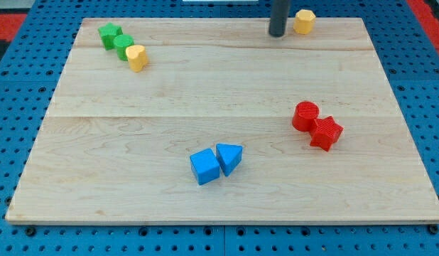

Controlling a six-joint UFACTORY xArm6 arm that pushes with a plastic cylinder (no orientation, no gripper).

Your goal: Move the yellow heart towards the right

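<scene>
The yellow heart [136, 57] lies at the board's upper left, touching a green round block [123, 46]. My tip [277, 34] rests on the board at the view's top, right of centre, far to the right of the heart. It is just left of a yellow hexagonal block [304, 21], with a small gap between them.
A green star [109, 34] sits just up-left of the green round block. A red round block [305, 116] and a red star [327, 133] touch at the right. A blue cube [204, 167] and a blue triangle [229, 158] touch at bottom centre. The wooden board [99, 178] lies on a blue pegboard.
</scene>
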